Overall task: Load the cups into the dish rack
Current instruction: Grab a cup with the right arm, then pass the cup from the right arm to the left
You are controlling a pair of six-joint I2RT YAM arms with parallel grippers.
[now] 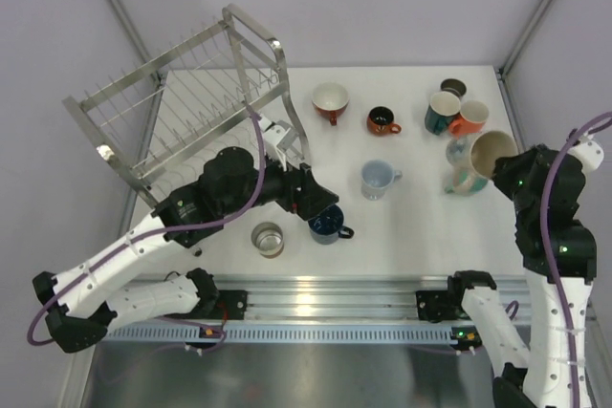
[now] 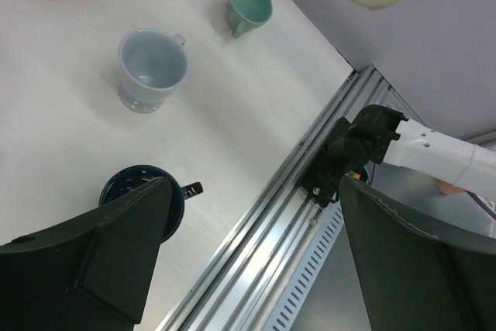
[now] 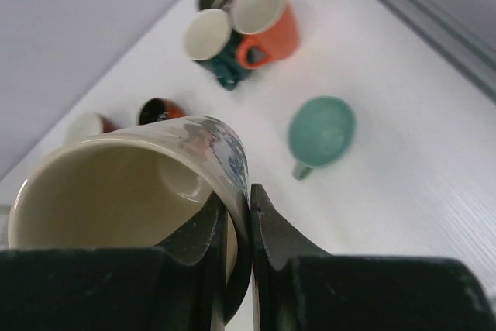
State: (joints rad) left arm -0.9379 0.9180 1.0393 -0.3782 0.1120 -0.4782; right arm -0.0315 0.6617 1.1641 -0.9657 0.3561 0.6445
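Currently the right hand (image 3: 249, 218) is pinching the wall of the tall beige mug (image 3: 116, 191). Its fingers are narrowed over the rim, one inside and one outside, and it is holding the mug tilted above the right side of the desk (image 1: 411, 226), near the mint cup (image 3: 322, 131). The left hand (image 2: 254, 187) is gaping wide and holding nothing, and the navy cup (image 1: 325, 225) is sitting upright well below the open fingers. The dish rack (image 1: 182, 93) is standing at the far left, with no cup showing in it. The step in hand is probably carrying the beige mug to the rack. That calls for handing the mug over to the left hand, then turning it mouth-down onto the tines.
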